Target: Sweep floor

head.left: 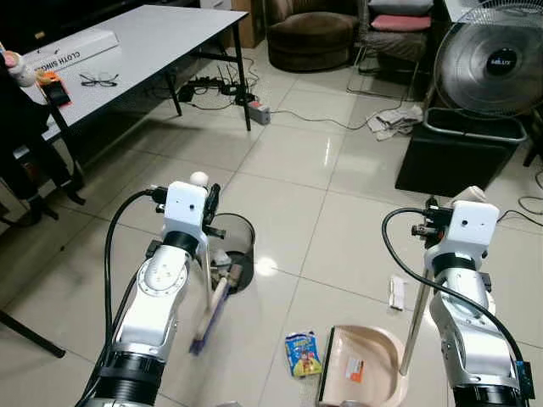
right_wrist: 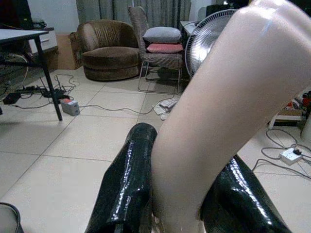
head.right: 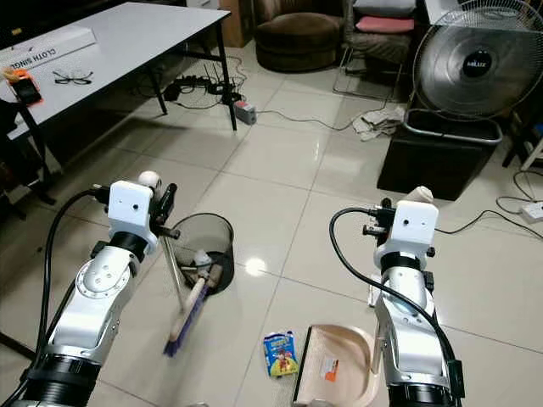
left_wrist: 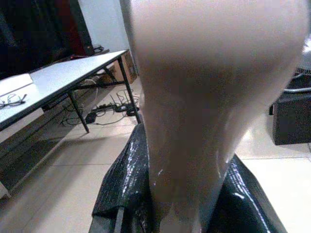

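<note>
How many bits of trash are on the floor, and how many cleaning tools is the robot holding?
Trash on the floor: 2, a blue snack packet and a white scrap
Trash in the dustpan: 0, just an orange-and-white label
Cleaning tools held: 2, a broom and a dustpan
Total: 4

Glossy pale tile floor (head.left: 305,161) reflects a ceiling light. A white desk (head.left: 153,38) on black legs fills the upper left, a brown armchair (head.left: 314,38) sits top centre, and a standing fan (head.left: 492,59) rises upper right above a black box (head.left: 454,153). Cables trail between.
</note>
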You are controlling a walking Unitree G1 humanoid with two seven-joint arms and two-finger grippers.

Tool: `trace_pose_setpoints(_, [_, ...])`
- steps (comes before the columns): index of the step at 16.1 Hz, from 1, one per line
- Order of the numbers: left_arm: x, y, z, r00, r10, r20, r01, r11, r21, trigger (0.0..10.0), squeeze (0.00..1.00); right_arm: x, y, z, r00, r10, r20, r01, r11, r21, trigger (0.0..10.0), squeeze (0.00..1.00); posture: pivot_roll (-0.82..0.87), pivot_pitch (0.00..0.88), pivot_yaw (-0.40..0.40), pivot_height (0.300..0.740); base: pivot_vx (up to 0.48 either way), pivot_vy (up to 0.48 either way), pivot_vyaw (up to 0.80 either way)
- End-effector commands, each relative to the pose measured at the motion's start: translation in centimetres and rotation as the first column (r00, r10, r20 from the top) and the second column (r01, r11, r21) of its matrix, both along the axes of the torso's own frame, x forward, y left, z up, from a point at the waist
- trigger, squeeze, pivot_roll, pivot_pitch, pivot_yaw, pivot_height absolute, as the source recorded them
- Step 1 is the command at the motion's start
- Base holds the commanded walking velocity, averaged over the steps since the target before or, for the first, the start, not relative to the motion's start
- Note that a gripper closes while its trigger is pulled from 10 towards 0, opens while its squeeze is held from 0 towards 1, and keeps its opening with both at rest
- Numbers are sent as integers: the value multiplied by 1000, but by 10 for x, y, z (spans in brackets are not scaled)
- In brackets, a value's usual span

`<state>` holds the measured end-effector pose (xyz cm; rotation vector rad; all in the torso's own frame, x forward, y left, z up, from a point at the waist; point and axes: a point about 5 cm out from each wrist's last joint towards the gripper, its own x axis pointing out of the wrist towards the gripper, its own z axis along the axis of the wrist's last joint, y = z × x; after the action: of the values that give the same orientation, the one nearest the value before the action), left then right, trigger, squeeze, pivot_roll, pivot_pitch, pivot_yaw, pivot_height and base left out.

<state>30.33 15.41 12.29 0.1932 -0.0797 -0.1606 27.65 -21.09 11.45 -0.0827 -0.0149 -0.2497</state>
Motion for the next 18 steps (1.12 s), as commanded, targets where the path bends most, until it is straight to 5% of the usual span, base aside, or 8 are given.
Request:
trace_pose_setpoints(1, [4, 7, 9, 999, 25, 43, -25, 1000, 6, 10000, 0, 6, 2, 10, 999, 30, 42, -29, 999, -26, 10000, 0, -47, 47, 54, 740, 0, 0, 0])
trace_pose_setpoints(5, [12, 24, -5, 992, 120, -26, -120, 993, -4, 10000, 0, 20, -4, 10, 990, 68, 126, -54, 992, -114, 10000, 0, -9, 106, 27, 740, 0, 0, 0])
trace_pose_setpoints(10, [2, 26, -19, 986, 159, -42, -161, 986, -45, 10000, 0, 41, -7, 9, 975, 160, 153, -116, 957, -266, 10000, 0, 7, 249, 26, 740, 0, 0, 0])
trace_pose_setpoints(15, [1, 26, -9, 982, 175, 75, -164, 977, -133, 10000, 0, 59, 5, 14, 958, 210, 197, -125, 920, -372, 10000, 0, 65, 345, -37, 740, 0, 0, 0])
trace_pose_setpoints(18, [2, 33, -16, 980, 196, 46, -190, 977, -98, 10000, 0, 66, 17, 18, 952, 186, 244, -88, 928, -363, 10000, 0, 63, 364, -43, 740, 0, 0, 0])
